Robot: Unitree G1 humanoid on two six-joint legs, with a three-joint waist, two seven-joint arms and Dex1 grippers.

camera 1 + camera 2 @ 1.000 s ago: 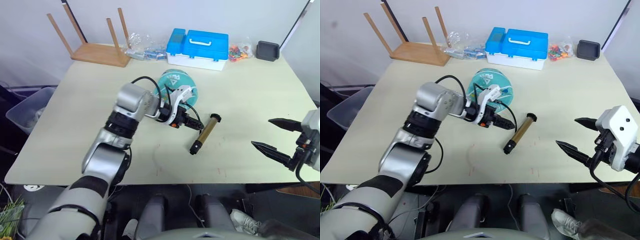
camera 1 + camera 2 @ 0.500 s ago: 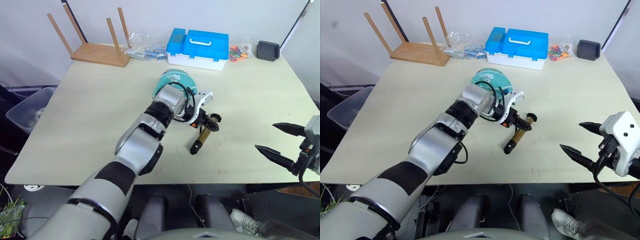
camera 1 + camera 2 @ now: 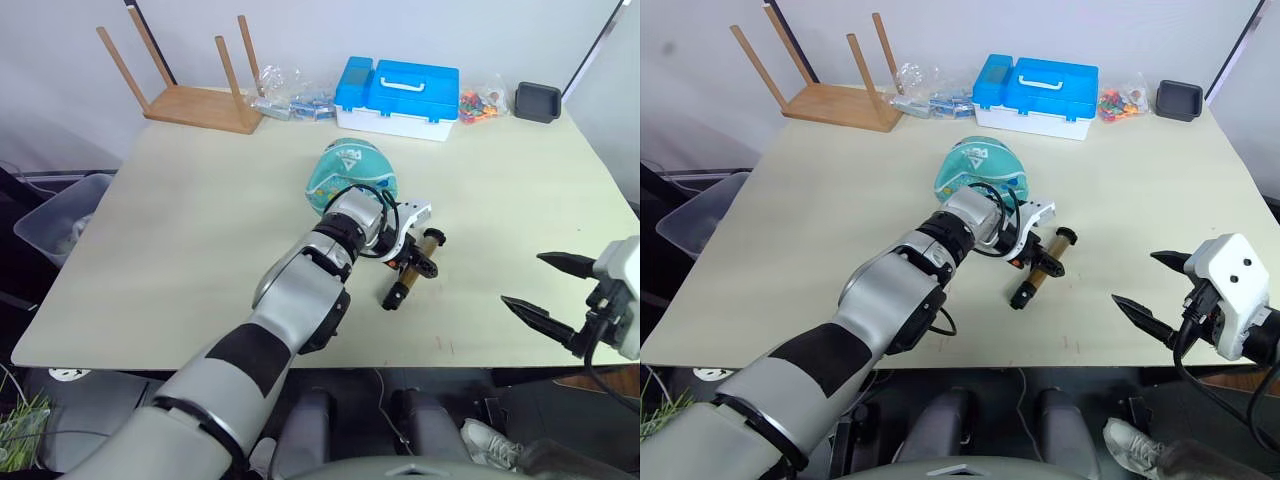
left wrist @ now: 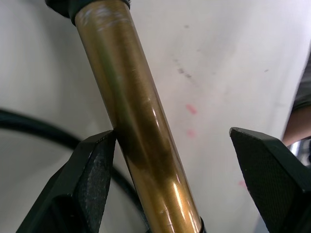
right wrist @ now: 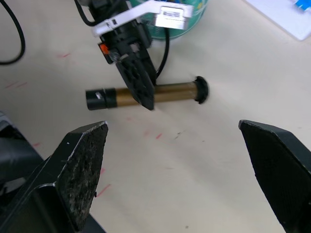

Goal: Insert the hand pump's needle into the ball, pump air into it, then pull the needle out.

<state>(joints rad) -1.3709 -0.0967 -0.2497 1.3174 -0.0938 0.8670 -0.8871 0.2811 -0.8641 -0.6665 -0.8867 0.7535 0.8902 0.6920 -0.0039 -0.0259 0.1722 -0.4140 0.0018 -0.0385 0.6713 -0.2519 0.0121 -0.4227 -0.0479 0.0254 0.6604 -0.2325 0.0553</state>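
Note:
The teal ball (image 3: 348, 170) rests near the middle of the table, its white triangle logo facing up. Just right of it and nearer me lies the hand pump (image 3: 410, 268), a gold-bronze barrel with black ends; my left arm's thin black cable (image 3: 362, 193) loops by the ball. My left gripper (image 3: 418, 262) is open and straddles the barrel. In the left wrist view the barrel (image 4: 141, 136) touches one finger (image 4: 92, 179) and stands clear of the other. My right gripper (image 3: 522, 279) hangs open and holds nothing by the table's right front edge, facing the pump (image 5: 165, 93).
A blue toolbox (image 3: 395, 95), an upturned wooden stool (image 3: 195, 100), clear bags of small parts (image 3: 290, 95) and a black tray (image 3: 537, 100) line the far edge. A grey bin (image 3: 55, 225) stands off the table's left side.
My left gripper has swung right from beside the ball to over the pump's barrel and settled lower around it. The right gripper has dropped slightly.

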